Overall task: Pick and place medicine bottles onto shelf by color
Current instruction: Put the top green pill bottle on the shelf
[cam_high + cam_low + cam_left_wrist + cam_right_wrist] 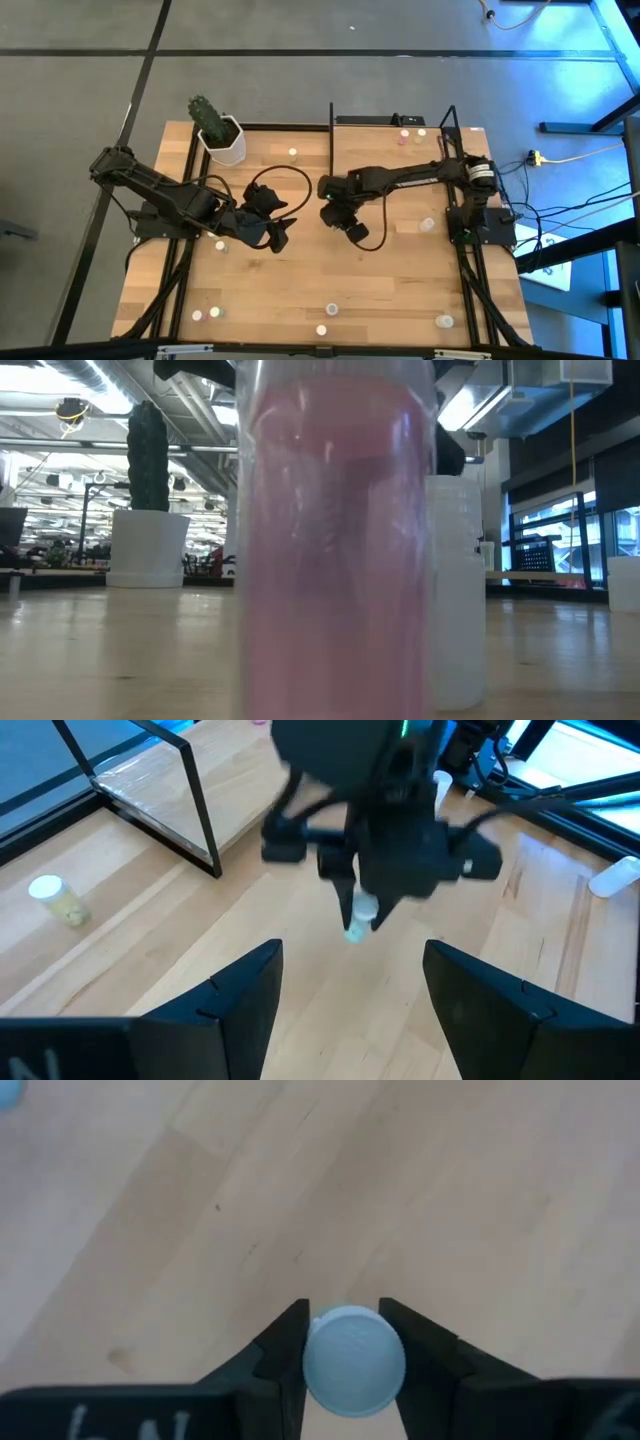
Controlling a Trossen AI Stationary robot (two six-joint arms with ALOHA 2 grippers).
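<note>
Small round medicine bottle with a pale, matte white cap (354, 1359) — clamped between the right gripper (343, 1350) fingers, cap facing the wrist camera. In the left wrist view the same bottle (360, 916) hangs below the dark gripper, whitish body, clear of the boards beneath. The grip sits near the middle of the light-wood plank surface (300, 290), just beside the near upright of the shelf.

Shelf (390, 160): light-wood rectangular board framed by thin black metal uprights, at the far right part of the surface. Two tiny bottles (412, 133) stand at its far edge; their cap colours are too small to tell.

Other bottles loose on the surface: one with a yellowish body and white cap (55, 900) near the shelf frame, several along the near edge (330, 310), one beside the plant pot (293, 153). A translucent pink bottle (335, 550) fills the low view; a whitish one (455, 590) stands just behind it.

Left gripper (277, 232) — fingers (225, 1010) spread wide, holding nothing, high over the surface and pointed at the right gripper.

White hexagonal plant pot (225, 141) with a green cactus, far left corner.
</note>
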